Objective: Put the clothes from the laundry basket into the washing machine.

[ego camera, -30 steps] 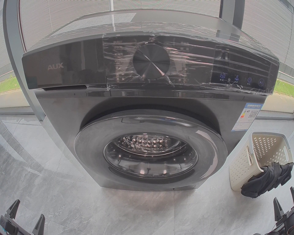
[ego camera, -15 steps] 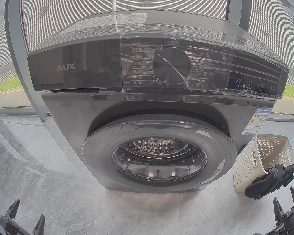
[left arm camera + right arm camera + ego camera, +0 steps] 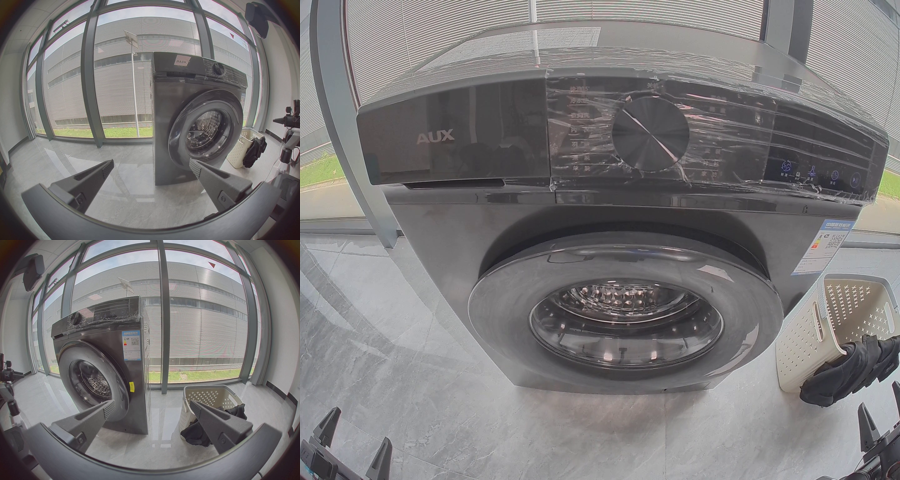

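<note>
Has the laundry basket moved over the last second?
No. The laundry basket keeps its place beside the washing machine; both shifted together across the head view, so the camera moved.

Washing machine (image 3: 444, 231) body: grey, satin metal look. Control panel (image 3: 456, 134): glossy black, under wrinkled clear plastic film (image 3: 725, 131). Door (image 3: 500, 300): glossy grey ring, glass centre. Drum (image 3: 619, 294): shiny metal. Laundry basket (image 3: 800, 337): cream perforated plastic, matt. Clothes (image 3: 837, 378): black matt cloth. Floor (image 3: 394, 350): polished grey marble-look tiles.
</note>
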